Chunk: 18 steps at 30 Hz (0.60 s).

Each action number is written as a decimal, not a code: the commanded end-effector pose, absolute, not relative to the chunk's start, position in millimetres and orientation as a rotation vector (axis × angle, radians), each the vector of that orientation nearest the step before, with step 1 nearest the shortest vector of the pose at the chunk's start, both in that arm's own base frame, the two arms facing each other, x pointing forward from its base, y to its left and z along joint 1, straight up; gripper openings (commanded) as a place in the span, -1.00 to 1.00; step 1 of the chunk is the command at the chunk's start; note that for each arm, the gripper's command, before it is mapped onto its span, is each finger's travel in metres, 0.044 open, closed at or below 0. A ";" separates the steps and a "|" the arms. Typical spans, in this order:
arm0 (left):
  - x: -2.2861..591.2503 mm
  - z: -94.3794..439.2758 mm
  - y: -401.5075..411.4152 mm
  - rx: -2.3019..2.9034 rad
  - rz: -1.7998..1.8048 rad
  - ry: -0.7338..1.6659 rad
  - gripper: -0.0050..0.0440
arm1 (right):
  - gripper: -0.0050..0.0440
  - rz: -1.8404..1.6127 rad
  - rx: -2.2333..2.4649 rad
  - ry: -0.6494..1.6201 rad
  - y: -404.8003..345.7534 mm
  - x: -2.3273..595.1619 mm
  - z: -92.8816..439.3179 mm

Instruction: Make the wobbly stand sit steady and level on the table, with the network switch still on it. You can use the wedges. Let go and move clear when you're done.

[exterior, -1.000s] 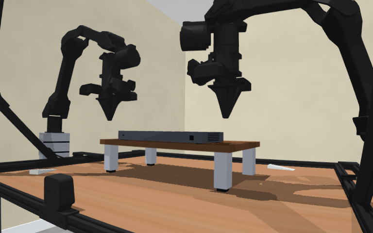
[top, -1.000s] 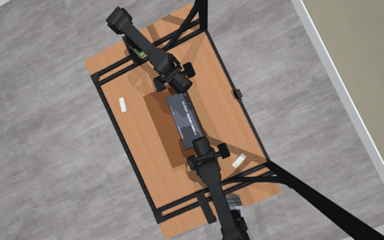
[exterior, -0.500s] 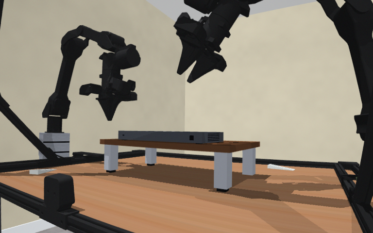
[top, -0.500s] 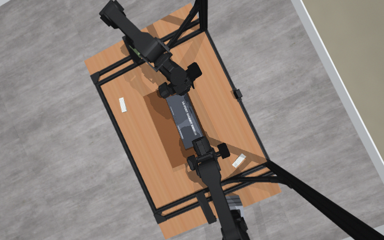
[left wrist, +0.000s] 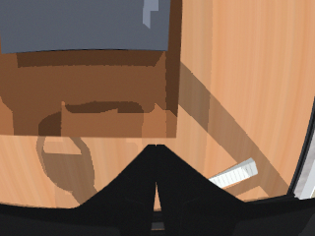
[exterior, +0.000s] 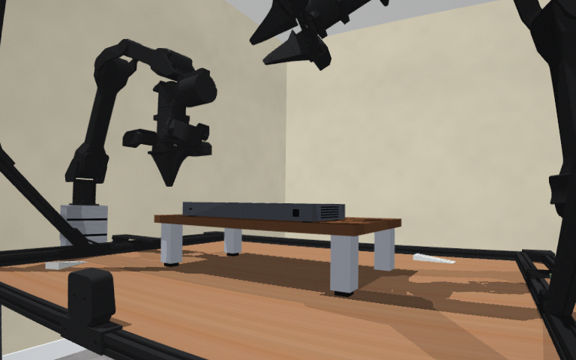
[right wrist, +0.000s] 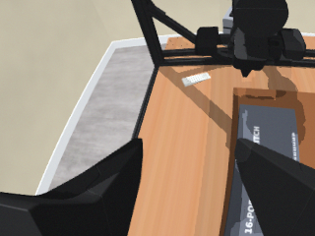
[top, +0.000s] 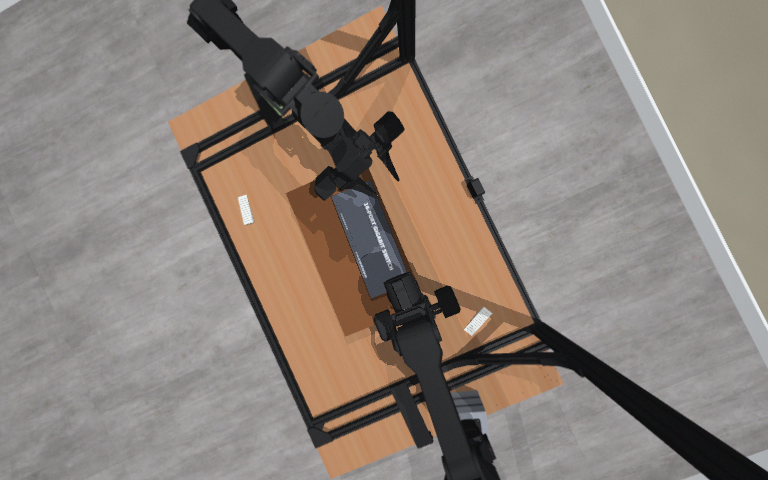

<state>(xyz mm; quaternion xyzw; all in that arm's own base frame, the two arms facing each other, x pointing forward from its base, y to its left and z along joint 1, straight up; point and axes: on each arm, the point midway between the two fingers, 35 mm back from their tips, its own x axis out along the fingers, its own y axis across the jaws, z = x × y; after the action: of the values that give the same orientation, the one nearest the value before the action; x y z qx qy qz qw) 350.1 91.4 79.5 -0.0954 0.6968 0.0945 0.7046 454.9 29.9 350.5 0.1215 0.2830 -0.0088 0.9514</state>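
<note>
Switch [top: 362, 240] [exterior: 250, 211] [left wrist: 84, 27] [right wrist: 270, 120] lies on the stand [top: 328, 260] [exterior: 344, 254] [left wrist: 89, 88] [right wrist: 307, 133]. Right gripper [top: 386, 187] [exterior: 257, 52] [right wrist: 190, 141] is about half open, empty; left gripper [top: 408, 316] [exterior: 169, 184] [left wrist: 156, 146] [right wrist: 245, 74] is closed, empty.

The table [top: 266, 249] [exterior: 212, 313] [left wrist: 256, 74] [right wrist: 177, 172] looks like smooth, pale-grained wood, the stand top [top: 334, 271] [exterior: 254, 225] [left wrist: 89, 88] darker matt wood. The network switch [top: 357, 237] [exterior: 250, 211] [left wrist: 74, 25] [right wrist: 271, 123] has a smooth, matt, metal-like grey casing. In the top view, from the switch, a plastic-looking white wedge [top: 477, 321] [exterior: 63, 265] [left wrist: 241, 172] [right wrist: 196, 79] with a ribbed face lies toward four o'clock; another ribbed wedge [top: 245, 210] [exterior: 433, 258] lies between nine and ten. The stand's pale legs [exterior: 343, 262] look smooth and matt.
</note>
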 end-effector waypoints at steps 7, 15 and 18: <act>350.1 79.5 91.4 -0.212 0.210 1.549 -0.80 | 0.18 0.013 0.238 0.390 30.0 457.0 403.5; 350.1 79.5 91.4 -0.212 0.210 1.549 -0.80 | 0.18 0.061 0.210 0.026 29.1 442.7 506.3; 350.1 79.5 91.4 -0.212 0.210 1.549 -0.80 | 0.18 0.066 0.206 -0.020 28.8 438.7 519.2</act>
<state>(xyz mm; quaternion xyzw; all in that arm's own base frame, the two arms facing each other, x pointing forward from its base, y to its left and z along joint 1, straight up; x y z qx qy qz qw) 350.1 91.4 79.5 -0.0954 0.6968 0.0945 0.7046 442.5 29.1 488.6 0.1072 0.0384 0.0274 0.9931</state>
